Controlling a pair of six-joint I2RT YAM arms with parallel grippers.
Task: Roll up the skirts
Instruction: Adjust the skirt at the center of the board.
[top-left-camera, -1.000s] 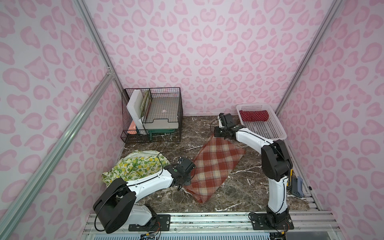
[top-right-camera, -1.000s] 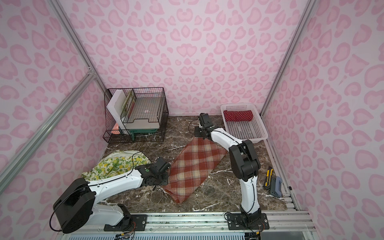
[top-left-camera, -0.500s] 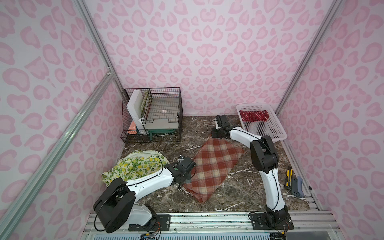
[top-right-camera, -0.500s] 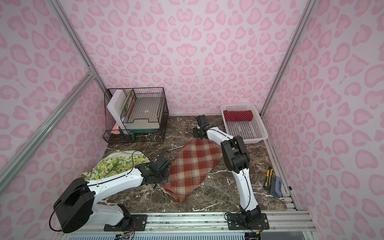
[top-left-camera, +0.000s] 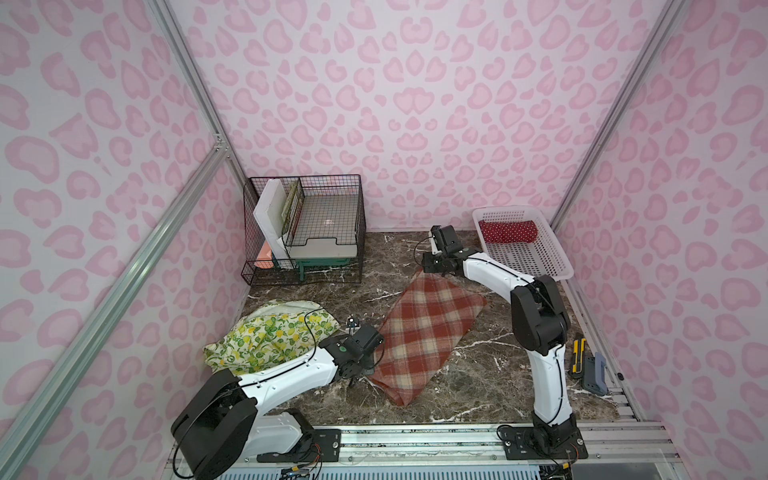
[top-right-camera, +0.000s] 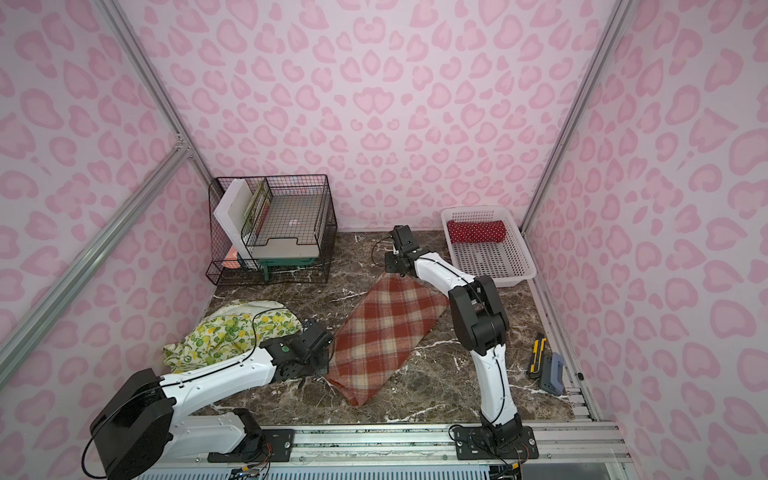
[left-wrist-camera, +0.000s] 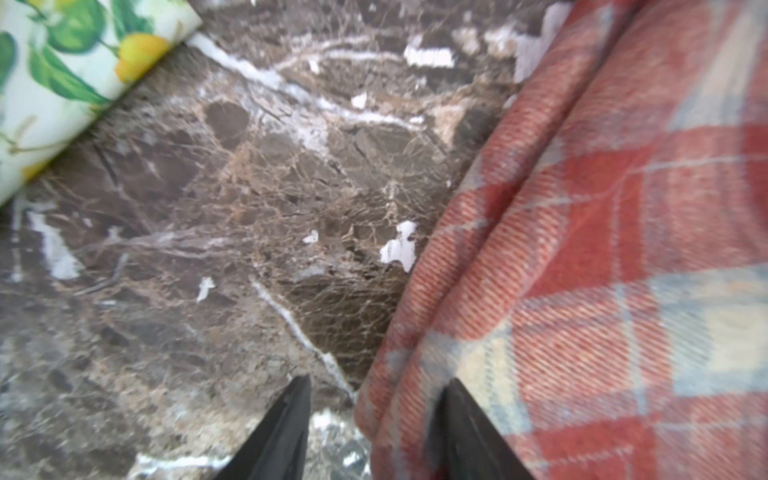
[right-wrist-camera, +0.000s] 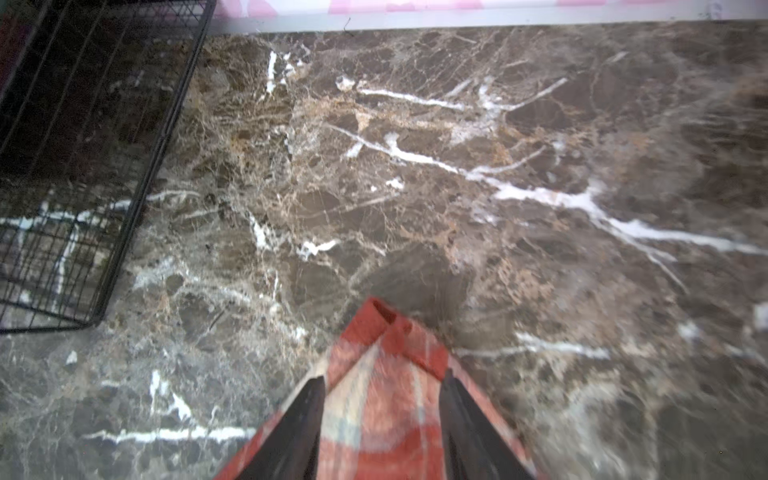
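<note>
Right claw sprang apart off plaid skirt, my left claw apart too; snagging on lift-off could rumple it.

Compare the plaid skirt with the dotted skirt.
The plaid skirt lies flat and spread; the dotted skirt is rolled up. The plaid skirt sits on the table; the dotted skirt sits in the basket. Both are mostly red cloth.
</note>
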